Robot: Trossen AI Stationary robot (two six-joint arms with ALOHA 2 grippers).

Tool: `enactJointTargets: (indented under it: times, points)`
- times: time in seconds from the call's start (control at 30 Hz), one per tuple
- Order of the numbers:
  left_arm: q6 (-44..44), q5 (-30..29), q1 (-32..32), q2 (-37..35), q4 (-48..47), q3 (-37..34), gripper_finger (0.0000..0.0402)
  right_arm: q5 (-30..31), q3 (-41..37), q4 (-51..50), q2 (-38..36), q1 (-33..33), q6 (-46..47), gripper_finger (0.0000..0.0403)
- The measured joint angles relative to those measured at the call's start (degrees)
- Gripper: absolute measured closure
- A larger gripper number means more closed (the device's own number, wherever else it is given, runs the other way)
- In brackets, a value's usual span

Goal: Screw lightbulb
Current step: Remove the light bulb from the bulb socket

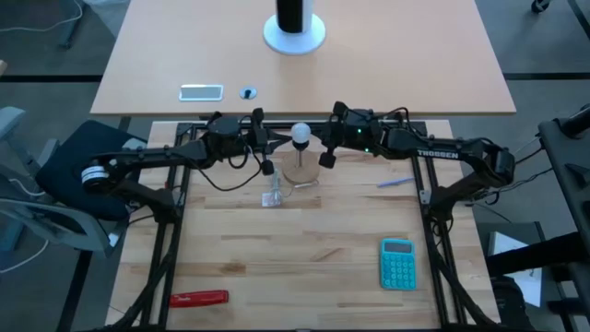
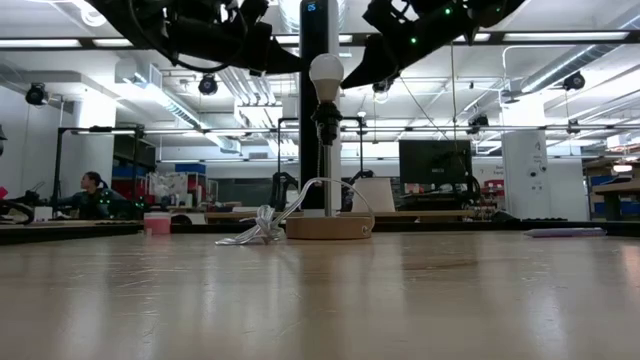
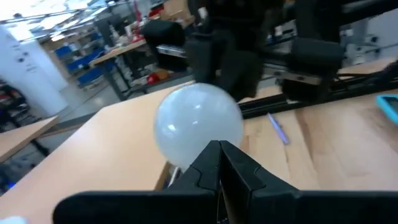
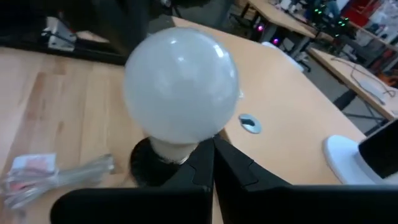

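Lightbulb seated on its stand, both arms close by

High view: the lightbulb (image 1: 300, 134) sits atop the wooden stand (image 1: 300, 172), left gripper (image 1: 266, 159) and right gripper (image 1: 326, 158) flanking it. Low view: bulb upright in its socket, untouched. Wrist views: both pairs of fingers pressed together, holding nothing. Judged: final tightening needs fingers parted around the bulb.

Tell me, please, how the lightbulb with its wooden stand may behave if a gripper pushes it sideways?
The lightbulb sits high on a thin stem above the round wooden base, so a push at the top would probably tip it. Its smooth round surface looks slippery for fingers. It may be fragile, so a gentle touch seems wise.
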Motion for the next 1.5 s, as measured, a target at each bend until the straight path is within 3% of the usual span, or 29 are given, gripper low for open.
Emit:
enactJointTargets:
  times: [0.13,0.33,0.6,1.13,1.3,1.5]
  points:
    - [0.0,-3.82,0.05,-0.45,-1.32,0.02,0.0401,-0.28,0.0,-3.17,-0.29,-0.25,0.06,0.0403]
    - [0.02,-4.26,0.04,-0.58,-2.5,0.02,0.0401,-0.21,0.0,-5.08,-0.29,-0.29,0.5,0.0403]
    - [0.0,-4.33,0.06,-0.56,-2.59,0.02,0.0401,-5.72,-0.85,-5.43,-0.29,-0.42,2.99,0.0394]
    - [1.45,-5.94,0.08,3.6,-1.84,0.02,0.0401,-6.09,-3.04,5.14,4.58,-0.77,7.27,0.0194]
    - [1.57,-5.94,0.08,3.7,-1.14,0.02,0.0401,-6.09,-3.06,7.21,5.92,-0.77,7.17,0.0161]
    - [2.03,-5.84,0.08,3.7,-1.0,0.02,0.0401,-6.09,-2.93,7.61,5.67,-0.66,7.17,0.0152]
